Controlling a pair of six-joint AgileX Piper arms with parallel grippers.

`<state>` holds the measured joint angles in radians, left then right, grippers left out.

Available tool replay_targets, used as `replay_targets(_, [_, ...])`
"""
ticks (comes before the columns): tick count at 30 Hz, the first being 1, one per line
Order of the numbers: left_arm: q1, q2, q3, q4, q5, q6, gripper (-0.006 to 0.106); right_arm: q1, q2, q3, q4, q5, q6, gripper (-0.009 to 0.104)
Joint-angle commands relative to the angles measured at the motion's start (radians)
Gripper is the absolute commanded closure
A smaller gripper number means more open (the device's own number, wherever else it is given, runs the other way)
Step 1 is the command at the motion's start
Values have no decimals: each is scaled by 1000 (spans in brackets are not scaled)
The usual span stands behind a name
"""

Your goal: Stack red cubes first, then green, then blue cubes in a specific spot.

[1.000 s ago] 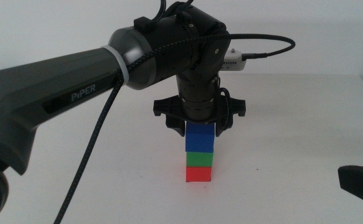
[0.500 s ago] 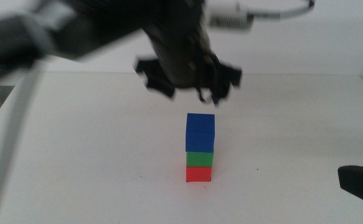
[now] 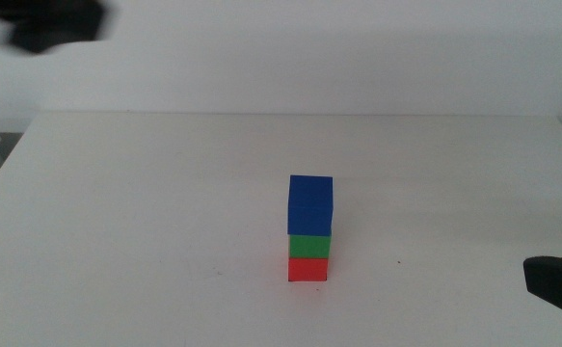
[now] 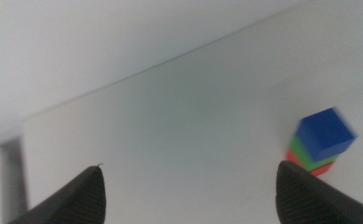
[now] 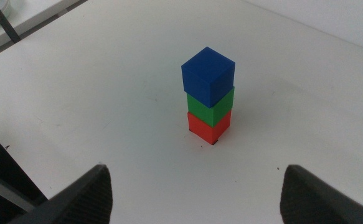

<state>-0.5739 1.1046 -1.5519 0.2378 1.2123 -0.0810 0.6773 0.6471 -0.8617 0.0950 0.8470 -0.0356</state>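
Three cubes stand in one tower near the table's middle: the red cube (image 3: 307, 269) on the tabletop, the green cube (image 3: 309, 247) on it, the blue cube (image 3: 309, 204) on top. The specific spot is hidden under the red cube. My left gripper (image 4: 190, 199) is open and empty, high and far back from the tower, whose blue cube (image 4: 324, 132) shows off to one side. My left arm (image 3: 54, 24) is a dark blur at the upper left corner. The right gripper (image 5: 193, 199) waits open, facing the tower's blue cube (image 5: 208, 73), green cube (image 5: 211, 106) and red cube (image 5: 209, 126).
A tiny black speck (image 3: 399, 261) marks the white table (image 3: 146, 212) just right of the tower. The right arm's dark tip (image 3: 555, 284) lies at the bottom right edge. A table edge with a dark bar (image 5: 4, 22) shows beyond the tower.
The left gripper, open around the blue cube a second ago, has risen and swung away to the upper left. The tower stays standing, unmoved. The right arm has not moved.
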Motion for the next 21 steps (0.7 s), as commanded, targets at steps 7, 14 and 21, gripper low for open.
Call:
replay_targets(7, [359,-356,315,-169,-97,73,7,-9,-5,4,-6,-10,-5,4])
replay_targets(14, [471,-473,402,-262,-135,81,7,-9,-5,4,-6,-10,-5,4])
replay_targets(21, [474,-513,402,-238,-149,81,7,-9,-5,4,-6,-10,-5,4])
